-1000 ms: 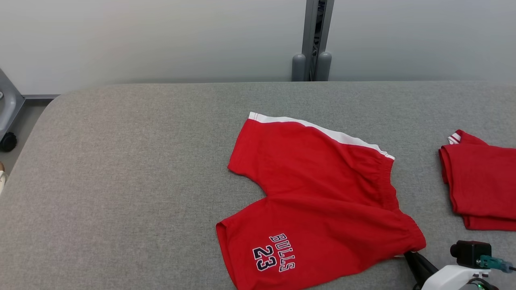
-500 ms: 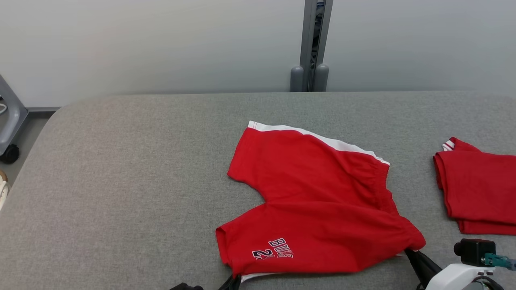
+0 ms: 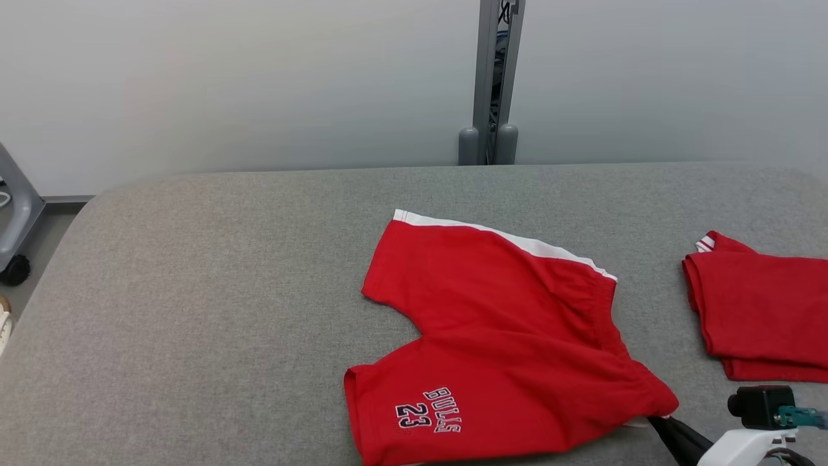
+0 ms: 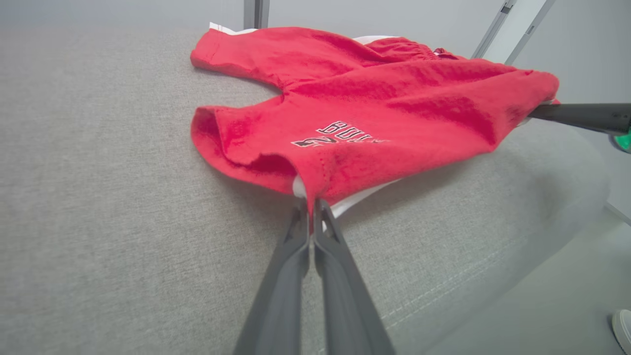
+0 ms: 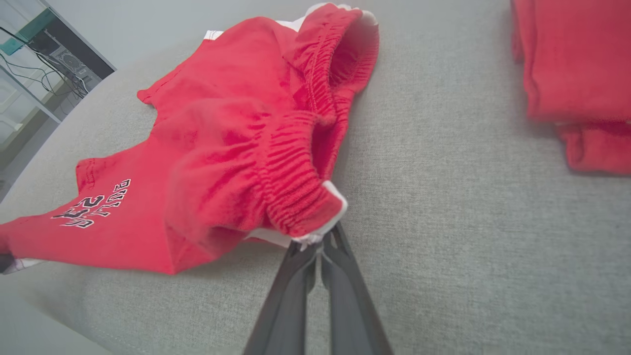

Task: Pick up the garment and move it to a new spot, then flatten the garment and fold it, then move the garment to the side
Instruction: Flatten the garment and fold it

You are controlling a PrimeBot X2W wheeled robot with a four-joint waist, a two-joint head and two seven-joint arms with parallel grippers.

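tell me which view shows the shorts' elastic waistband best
Right wrist view: the waistband of the shorts runs up mid-frame, gathers sharp, its corner pinched in the right claw. Head view shows it small along the shorts' right edge; left wrist view, a far sliver.

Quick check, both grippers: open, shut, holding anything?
Left gripper: shut on the red shorts, at the leg hem.
Right gripper: shut on the red shorts, at the waistband corner.
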